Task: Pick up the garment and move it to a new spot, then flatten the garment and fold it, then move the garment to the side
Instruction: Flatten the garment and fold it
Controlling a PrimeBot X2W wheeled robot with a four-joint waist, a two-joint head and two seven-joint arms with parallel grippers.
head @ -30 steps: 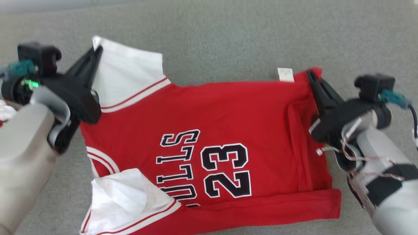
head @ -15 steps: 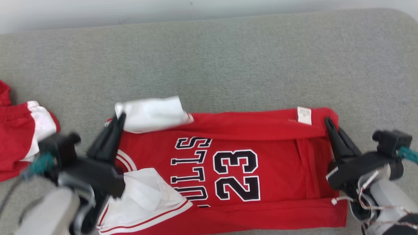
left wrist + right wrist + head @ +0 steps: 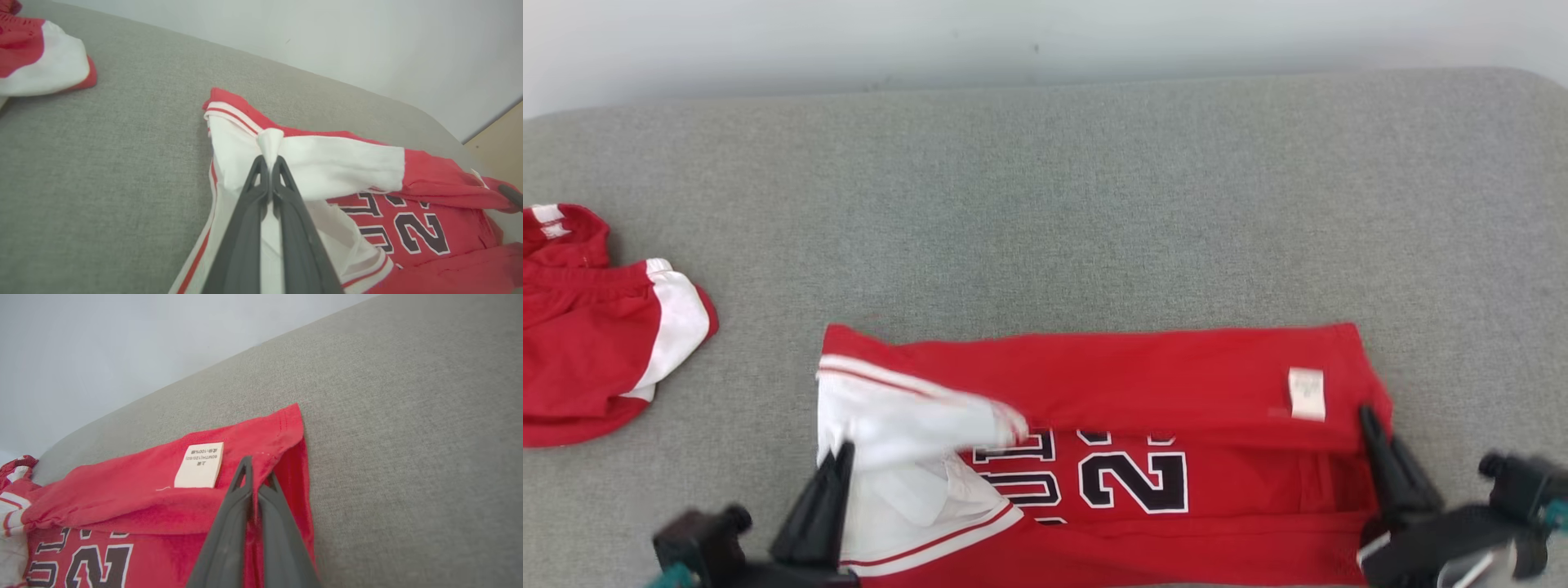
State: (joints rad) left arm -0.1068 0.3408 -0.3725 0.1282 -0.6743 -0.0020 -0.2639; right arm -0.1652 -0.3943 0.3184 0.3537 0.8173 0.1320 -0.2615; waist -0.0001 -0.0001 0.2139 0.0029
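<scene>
With left end effector [image 3: 269,160] clamped on the white sleeve [image 3: 327,163] of the red jersey [image 3: 1143,376] and right end effector [image 3: 258,468] pinched together on its red hem corner just beside the white label [image 3: 199,465], holds the far edge doubled over toward the near side, partly covering the black numerals [image 3: 1135,482]. Has the jersey lying on the grey tabletop [image 3: 1045,204] near its front edge, well apart from a second red-and-white garment [image 3: 596,343] at the far left.
</scene>
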